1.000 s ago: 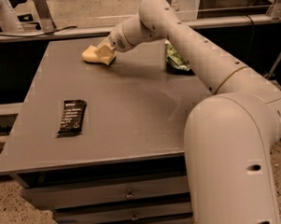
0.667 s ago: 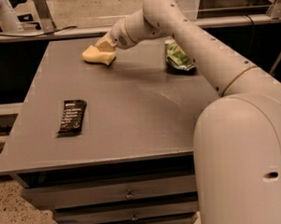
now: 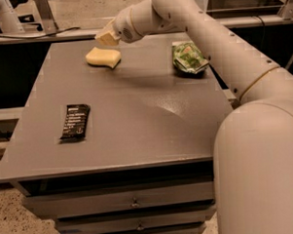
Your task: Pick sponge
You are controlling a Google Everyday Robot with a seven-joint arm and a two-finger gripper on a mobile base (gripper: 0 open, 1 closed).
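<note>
The pale-yellow sponge [image 3: 103,57] lies flat on the grey table [image 3: 137,119] near its far edge, left of the middle. My gripper [image 3: 107,38] hangs just above the sponge's far side, at the end of the white arm that reaches in from the right. It looks apart from the sponge, which rests on the table top.
A green wrinkled snack bag [image 3: 189,58] lies at the far right of the table. A black wrapped bar [image 3: 75,121] lies near the left edge. Drawers sit under the table front. My white arm and body fill the right side.
My gripper has risen a little from the sponge's top edge and shifted slightly toward the far side. The sponge has stayed in place on the table.
</note>
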